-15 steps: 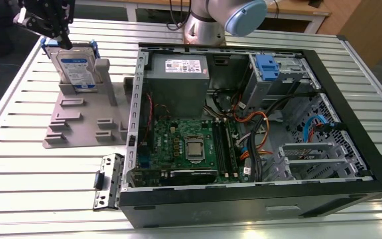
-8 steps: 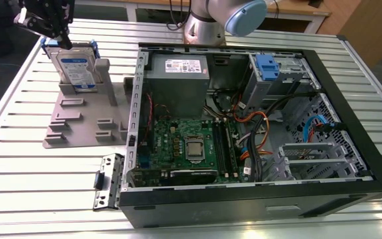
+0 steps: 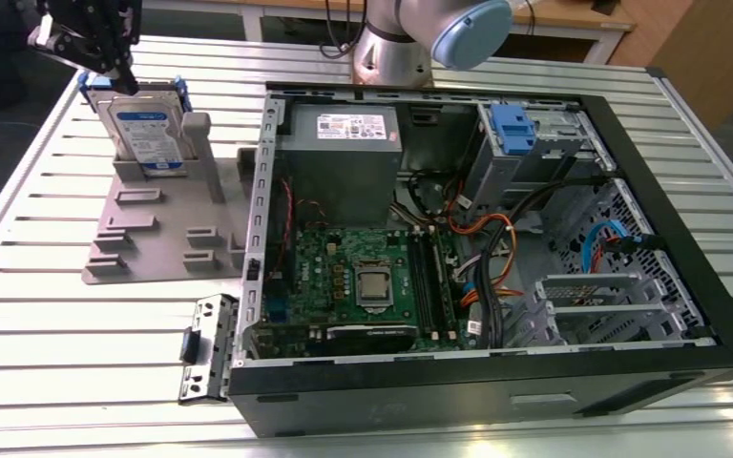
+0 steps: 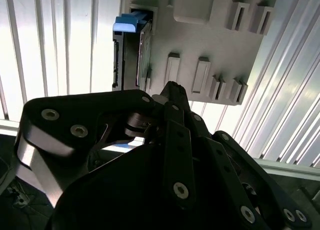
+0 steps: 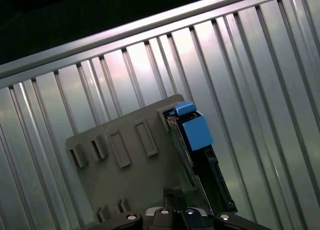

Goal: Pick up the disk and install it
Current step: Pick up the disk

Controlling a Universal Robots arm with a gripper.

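- Disk point(image 3: 148, 129) is standing upright in a grey stand point(image 3: 150, 234) on the tabletop point(image 3: 61, 334), its white-and-blue label showing, print unreadable.
- Tool point(image 3: 121, 80) is hanging at the disk's top edge; it is shut, holding nothing.

text: nothing reading legibly | disk point(image 3: 148, 134): carrying a white-and-blue label point(image 3: 146, 122), print too small to tell | grey box point(image 3: 337, 172): wearing a white sticker point(image 3: 356, 125), print too small
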